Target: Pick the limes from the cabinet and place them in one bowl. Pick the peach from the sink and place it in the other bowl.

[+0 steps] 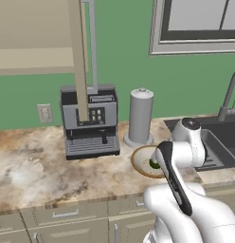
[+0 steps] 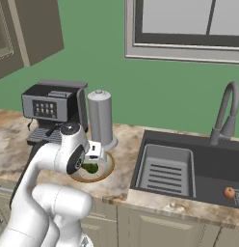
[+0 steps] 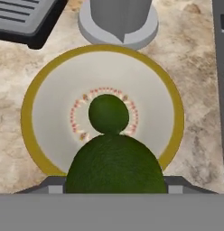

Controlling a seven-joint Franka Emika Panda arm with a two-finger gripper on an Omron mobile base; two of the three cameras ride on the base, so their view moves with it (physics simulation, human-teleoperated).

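Your pincer pinched one lime at the hand view's bottom, over the bowl where the other lime sat mid-frame; dropped on it, it could have bounced onto the surface.

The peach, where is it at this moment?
The peach lies in the sink, at the lower right of the right base view, right of the slotted rack and below the faucet.
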